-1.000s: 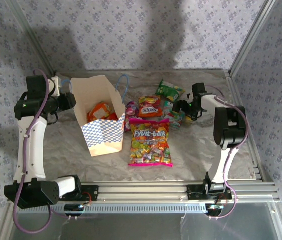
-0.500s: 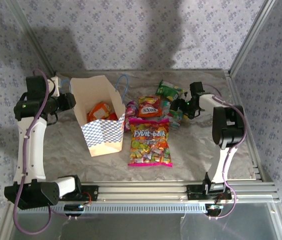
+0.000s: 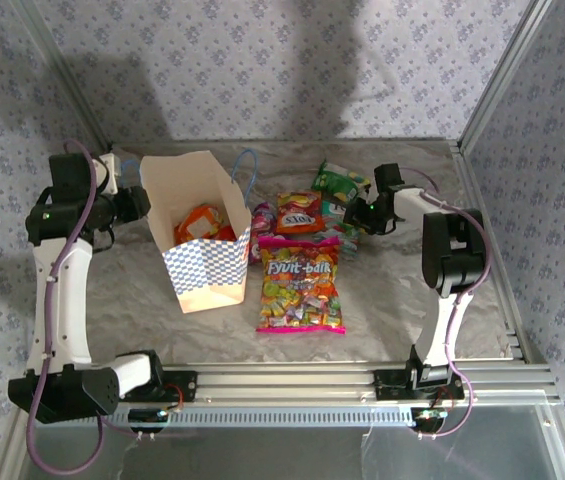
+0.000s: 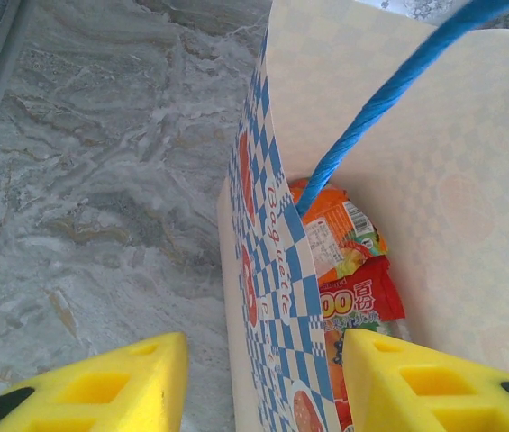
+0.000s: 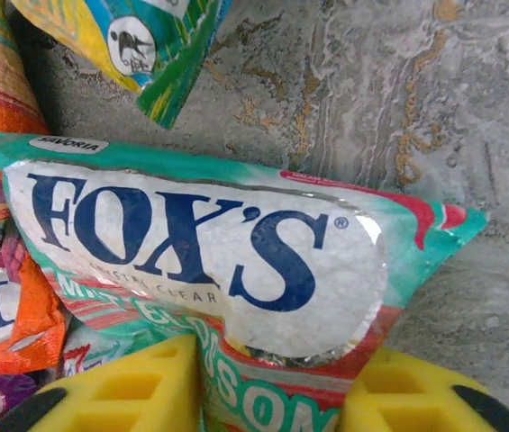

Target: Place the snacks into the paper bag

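Right hand (image 5: 272,382) is closing on the glossy teal FOX'S candy packet (image 5: 200,243) lying on the counter (image 5: 470,135). Pickup's on! Left hand (image 4: 259,360), half open, straddles the wall of the checkered kraft paper bag (image 4: 268,234).

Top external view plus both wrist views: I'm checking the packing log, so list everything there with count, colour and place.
paper bag: one, tan with blue-white checks, open, left of the loose packets
cord handles: two, blue, one on each side of the bag's mouth
packets in the bag: two, orange and red, at its bottom
large sweet bag: one, pink multicoloured, table centre
orange packet: one, just behind the large sweet bag
green packet: one, farthest back
purple packet: one, beside the paper bag's right wall
teal packet: one, right of the orange packet
table: one, grey marbled
left fingers: two, yellow, apart, astride the paper bag's wall
right fingers: two, yellow, closing on the teal packet
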Robot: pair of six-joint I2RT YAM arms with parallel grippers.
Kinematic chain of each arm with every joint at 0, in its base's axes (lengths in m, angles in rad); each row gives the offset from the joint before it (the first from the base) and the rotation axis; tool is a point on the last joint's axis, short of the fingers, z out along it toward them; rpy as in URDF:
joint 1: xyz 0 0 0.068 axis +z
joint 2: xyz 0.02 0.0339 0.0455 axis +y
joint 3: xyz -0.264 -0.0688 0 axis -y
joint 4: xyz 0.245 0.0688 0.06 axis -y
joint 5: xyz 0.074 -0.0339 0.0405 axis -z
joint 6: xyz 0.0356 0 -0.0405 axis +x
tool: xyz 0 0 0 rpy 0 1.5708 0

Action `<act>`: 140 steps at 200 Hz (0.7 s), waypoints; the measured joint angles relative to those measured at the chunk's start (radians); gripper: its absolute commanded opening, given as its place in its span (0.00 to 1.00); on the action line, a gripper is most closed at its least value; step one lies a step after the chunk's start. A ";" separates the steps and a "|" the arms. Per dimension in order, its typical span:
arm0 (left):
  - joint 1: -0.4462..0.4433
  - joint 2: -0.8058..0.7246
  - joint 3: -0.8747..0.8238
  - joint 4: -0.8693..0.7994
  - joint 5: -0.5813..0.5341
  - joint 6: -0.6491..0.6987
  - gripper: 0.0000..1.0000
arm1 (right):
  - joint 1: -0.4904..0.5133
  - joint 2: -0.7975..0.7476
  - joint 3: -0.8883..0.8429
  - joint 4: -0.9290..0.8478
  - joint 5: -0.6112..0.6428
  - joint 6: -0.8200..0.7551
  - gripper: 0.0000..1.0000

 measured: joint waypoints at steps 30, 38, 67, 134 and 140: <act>0.000 -0.003 0.000 0.000 -0.002 0.000 0.49 | 0.002 -0.018 0.000 -0.010 0.018 -0.010 0.22; 0.000 -0.003 0.000 -0.001 -0.002 0.000 0.49 | 0.005 -0.027 0.000 -0.016 0.028 -0.013 0.21; 0.000 -0.008 0.000 -0.002 -0.002 0.000 0.49 | 0.005 -0.060 0.000 -0.045 0.076 -0.027 0.13; 0.000 -0.039 0.000 -0.006 -0.002 0.000 0.49 | 0.005 -0.140 -0.011 -0.102 0.144 -0.060 0.03; 0.000 -0.040 0.000 -0.006 -0.002 0.000 0.49 | 0.005 -0.150 -0.015 -0.108 0.148 -0.060 0.02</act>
